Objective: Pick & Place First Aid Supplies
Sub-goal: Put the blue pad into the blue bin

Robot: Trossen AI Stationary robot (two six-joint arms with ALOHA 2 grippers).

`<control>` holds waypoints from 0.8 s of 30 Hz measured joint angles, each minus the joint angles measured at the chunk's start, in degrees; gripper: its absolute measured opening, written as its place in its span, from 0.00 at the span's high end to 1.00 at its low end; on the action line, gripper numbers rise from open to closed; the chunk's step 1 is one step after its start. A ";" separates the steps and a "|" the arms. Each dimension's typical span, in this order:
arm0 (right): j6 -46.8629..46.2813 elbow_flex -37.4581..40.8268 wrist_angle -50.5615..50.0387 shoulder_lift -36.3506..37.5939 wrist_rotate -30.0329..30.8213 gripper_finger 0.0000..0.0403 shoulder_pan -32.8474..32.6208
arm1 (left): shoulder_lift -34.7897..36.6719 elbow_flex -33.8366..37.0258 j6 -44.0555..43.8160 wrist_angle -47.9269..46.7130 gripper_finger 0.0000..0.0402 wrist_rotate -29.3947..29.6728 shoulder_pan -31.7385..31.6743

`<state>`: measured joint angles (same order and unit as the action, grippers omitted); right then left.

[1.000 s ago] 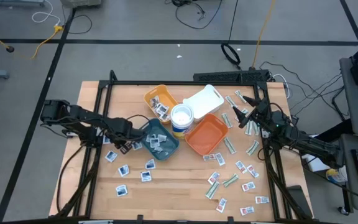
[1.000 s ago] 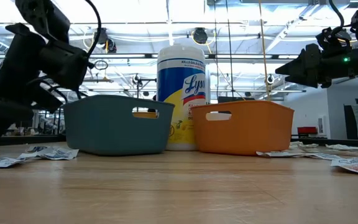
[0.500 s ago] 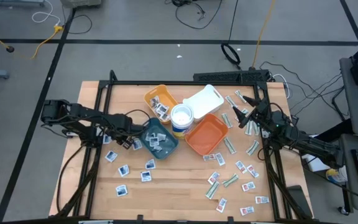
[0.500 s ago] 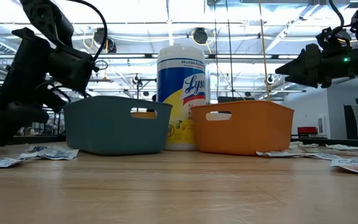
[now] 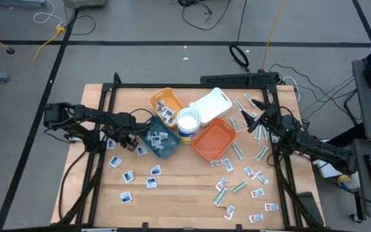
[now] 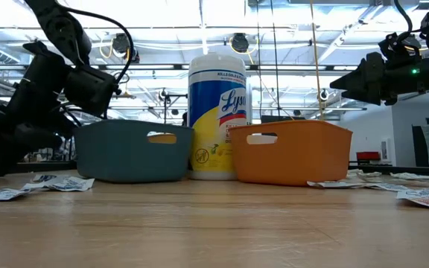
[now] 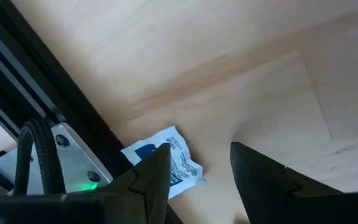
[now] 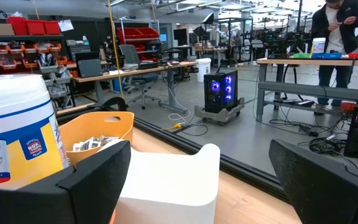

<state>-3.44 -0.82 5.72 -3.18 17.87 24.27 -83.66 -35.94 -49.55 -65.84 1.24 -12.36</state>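
Small flat packets lie scattered on the table: white squares with blue marks (image 5: pixel 127 175) near the left, green-white strips (image 5: pixel 238 149) and red-marked ones (image 5: pixel 257 175) on the right. More of them lie in the teal tray (image 5: pixel 172 147) (image 6: pixel 129 152) and the yellow tray (image 5: pixel 166 103). My left gripper (image 5: pixel 134 133) (image 6: pixel 95 82) (image 7: pixel 199 148) is open, hard by the teal tray's left side, above a blue-marked packet (image 7: pixel 166 163). My right gripper (image 5: pixel 252 123) (image 6: pixel 341 82) (image 8: pixel 199 146) hangs open over the strips by the right far corner. My left gripper stands against the left rim of the teal tray (image 5: pixel 148 134) in the high view. I cannot tell whether it touches the rim. Its wrist view shows bare table and a packet between the open fingers.
A white round tub (image 5: pixel 188 122) (image 6: pixel 218 112) stands in the middle between the teal tray, the orange tray (image 5: pixel 212 140) (image 6: pixel 293 152), the yellow tray and a white tray (image 5: pixel 210 103). A black frame (image 5: pixel 172 86) runs round the table. A person stands at a far bench (image 8: pixel 337 25).
My left gripper has moved toward the table's far edge, staying beside the teal tray. The teal tray has slid a little toward the left and far edge and turned about, drawing away from the orange tray. My right arm has kept still.
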 joint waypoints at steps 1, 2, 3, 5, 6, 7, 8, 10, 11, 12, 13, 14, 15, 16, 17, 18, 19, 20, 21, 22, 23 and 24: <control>0.01 0.00 0.00 0.00 0.00 0.06 0.01 | 0.00 0.00 0.39 0.00 0.57 -0.08 0.00; 0.02 0.02 0.00 0.00 0.00 0.06 0.00 | 0.01 0.00 0.43 0.00 0.57 -0.13 0.00; 0.02 0.02 0.00 0.00 0.00 0.06 0.02 | 0.04 0.00 0.11 0.00 0.57 -0.17 0.00; 0.01 0.02 0.00 0.00 0.00 0.06 0.01 | 0.09 -0.28 -1.24 -0.12 0.57 -0.06 -0.07; 0.02 0.02 0.00 0.00 0.02 0.06 0.02 | 0.21 -0.60 -2.60 -0.13 0.57 0.25 -0.35; 0.01 0.00 0.00 0.00 0.00 0.06 0.02 | 0.90 -0.85 -3.92 0.02 0.57 0.77 -0.73; 0.02 0.01 0.00 0.00 0.00 0.06 0.00 | 1.67 -1.27 -4.91 -0.03 0.57 1.43 -1.03; 0.01 0.01 0.00 0.00 0.00 0.06 0.01 | 2.80 -2.42 -6.22 -0.01 0.57 2.00 -1.29; 0.00 0.01 0.00 0.00 0.00 0.06 0.01 | 3.53 -2.92 -6.53 -0.01 0.57 2.05 -1.25; 0.01 0.01 0.00 0.00 0.01 0.06 0.00 | 4.56 -3.38 -7.04 -0.13 0.57 2.05 -1.23; 0.02 0.01 0.00 0.00 0.00 0.06 0.01 | 5.56 -3.78 -8.14 -0.50 0.57 2.06 -1.22; 0.01 0.01 0.00 0.00 0.00 0.06 0.01 | 6.41 -3.87 -9.71 -0.93 0.57 2.18 -1.29; 0.01 0.00 0.00 0.00 0.01 0.06 0.01 | 7.01 -3.86 -11.42 -1.68 0.57 2.53 -1.51; 0.02 0.00 0.00 0.00 0.00 0.06 0.02 | 7.65 -3.79 -12.19 -1.86 0.57 2.72 -1.66; 0.00 0.00 0.00 0.00 0.00 0.06 0.02 | 8.36 -3.76 -12.68 -1.91 0.57 2.71 -1.86; 0.00 0.00 0.00 0.00 0.00 0.06 0.02 | 8.82 -3.76 -12.96 -1.70 0.57 2.67 -2.01; 0.00 0.00 0.00 0.00 0.00 0.06 0.00 | 9.06 -3.77 -13.35 -1.64 0.57 2.69 -2.16; 0.01 0.01 0.00 0.00 0.00 0.06 0.02 | 9.17 -3.78 -13.78 -1.42 0.57 2.76 -2.40; 0.02 0.00 0.00 0.00 0.00 0.06 0.00 | 9.27 -3.76 -14.32 -1.49 0.57 3.23 -2.58; 0.02 0.00 0.00 0.00 0.00 0.06 0.02 | 9.35 -3.76 -15.06 -1.48 0.57 3.88 -2.90; 0.01 0.02 0.00 0.00 0.00 0.06 0.02 | 9.35 -3.76 -15.98 -1.44 0.57 4.70 -3.32; 0.01 0.01 0.00 0.00 0.00 0.06 0.02 | 9.33 -3.76 -16.89 -1.36 0.57 5.53 -3.86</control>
<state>-3.43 -0.81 5.72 -3.18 17.87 24.29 -74.32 -39.70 -66.45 -67.20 6.78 -16.22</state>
